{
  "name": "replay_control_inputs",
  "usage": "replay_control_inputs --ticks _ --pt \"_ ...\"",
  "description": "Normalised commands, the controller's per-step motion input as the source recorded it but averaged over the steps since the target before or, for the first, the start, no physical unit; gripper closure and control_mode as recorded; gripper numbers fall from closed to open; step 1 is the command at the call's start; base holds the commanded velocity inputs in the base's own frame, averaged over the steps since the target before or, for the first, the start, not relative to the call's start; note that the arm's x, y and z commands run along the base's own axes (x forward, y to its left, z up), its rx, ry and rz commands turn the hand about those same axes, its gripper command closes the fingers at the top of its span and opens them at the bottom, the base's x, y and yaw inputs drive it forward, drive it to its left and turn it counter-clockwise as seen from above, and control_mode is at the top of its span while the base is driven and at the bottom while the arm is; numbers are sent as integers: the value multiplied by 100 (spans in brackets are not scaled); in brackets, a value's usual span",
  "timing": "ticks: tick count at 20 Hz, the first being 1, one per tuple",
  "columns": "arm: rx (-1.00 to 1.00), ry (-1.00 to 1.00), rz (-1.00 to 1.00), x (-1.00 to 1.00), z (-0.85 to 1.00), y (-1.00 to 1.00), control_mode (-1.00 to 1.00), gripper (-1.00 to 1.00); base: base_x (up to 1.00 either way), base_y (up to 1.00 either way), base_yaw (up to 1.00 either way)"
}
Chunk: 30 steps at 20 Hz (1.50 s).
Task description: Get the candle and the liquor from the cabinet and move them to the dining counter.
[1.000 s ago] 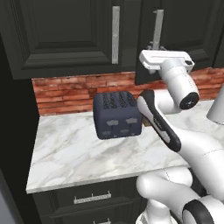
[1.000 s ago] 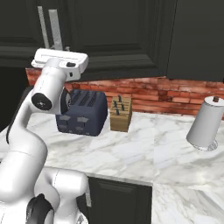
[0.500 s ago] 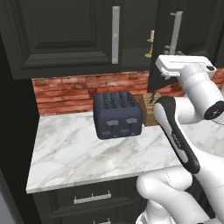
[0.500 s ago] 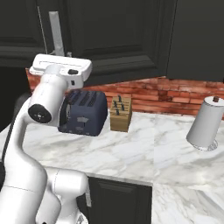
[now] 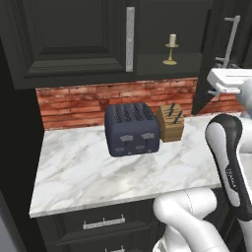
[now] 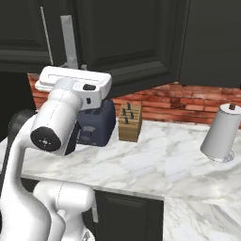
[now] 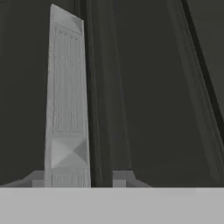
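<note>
The cabinet (image 5: 74, 39) hangs dark above the brick wall, and its right door (image 5: 216, 44) stands swung open. On the inner shelf stands the candle (image 5: 172, 49), a cream stub in a golden holder. My gripper (image 5: 223, 63) is at the door's silver bar handle (image 5: 231, 37), well to the right of the candle. In the hand view the handle (image 7: 65, 100) runs up between the fingers, and the gripper (image 7: 81, 179) is open around it. From the right, the gripper (image 6: 70, 66) sits under the handle (image 6: 69, 40). The liquor and the dining counter are out of view.
A dark blue toaster (image 5: 132, 129) and a wooden knife block (image 5: 171, 122) stand on the marble worktop (image 5: 78, 167) against the red brick wall. A paper towel roll (image 6: 221, 134) stands at the right. Dark drawers (image 5: 103, 224) run below the worktop.
The hand has pulled the handle to the right and toward me, and the door has swung open, uncovering the candle on the shelf.
</note>
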Motion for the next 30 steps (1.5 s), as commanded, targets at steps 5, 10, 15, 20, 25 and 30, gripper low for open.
replay_control_inputs --ticks 5,10,15,20,25,30 --pt "0 11 -2 -51 0 -83 -100 100 0 0 0" --pt "0 9 0 -42 0 -79 -100 100 0 0 0" --pt "0 3 0 -23 0 -66 -100 100 0 0 0" --pt "0 0 3 -6 0 -54 -100 100 0 0 0" --pt "0 -1 5 0 0 -49 -100 100 0 0 0" --pt "0 0 5 0 -2 -51 -100 100 0 0 0"
